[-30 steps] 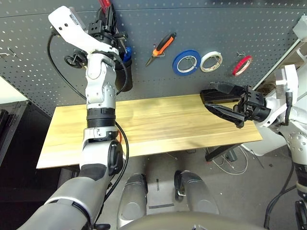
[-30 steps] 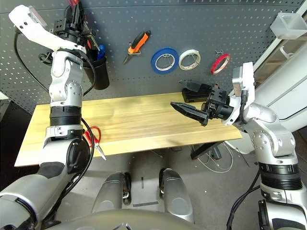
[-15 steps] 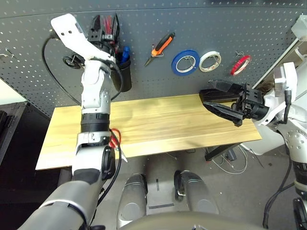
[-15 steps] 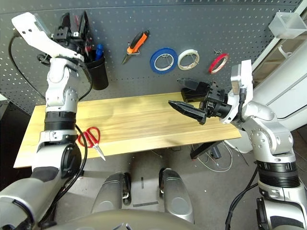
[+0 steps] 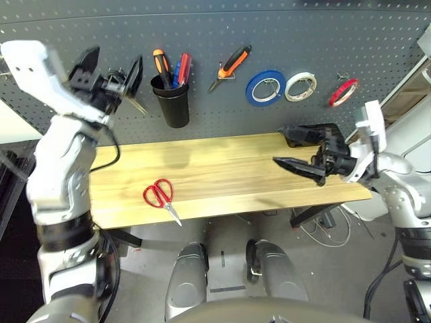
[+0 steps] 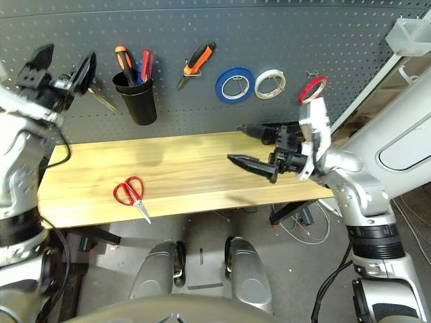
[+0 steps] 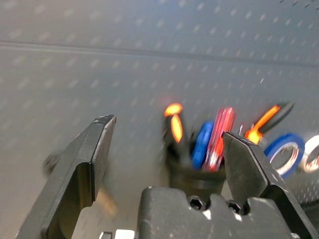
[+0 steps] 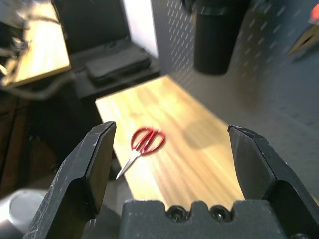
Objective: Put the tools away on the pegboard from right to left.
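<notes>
**Red scissors last on the bench, nearer the left arm**

Wooden bench top (image 5: 222, 171) running below dark grey pegboard (image 5: 283, 33). Hanging on the board already, reading from the robot's right: thin red tape ring (image 5: 341, 92), then white tape roll (image 5: 299, 86) and blue tape roll (image 5: 262, 87), then orange-and-black-handled knife (image 5: 231, 66). Sitting in the black cup (image 5: 172, 102): slim red-handled screwdriver (image 5: 183, 68), beside an orange-handled tool and something blue.

Remaining on the bench: red-handled scissors (image 5: 161, 197), lying flat near the front edge, apart from everything else. Long axis running diagonally, red loops pointing back toward the board and to the robot's left, blade tips pointing toward the front edge and to the robot's right.

Left gripper (image 5: 108, 77) hovering high against the board, beside the cup on its left, fingers spread wide, holding nothing. Scissors lying well below it, down on the bench and slightly to its right. Right gripper (image 5: 303, 149) hovering over the right end of the bench, fingers likewise spread and empty, aiming leftward along the bench; scissors lying far ahead of it, between its fingertips in the right wrist view (image 8: 144, 143).

Judging the left arm as nearer: needing a descent from board height to bench level, with wrist turned to close across the handles or blades.

No brands, labels or writing readable on any item.
</notes>
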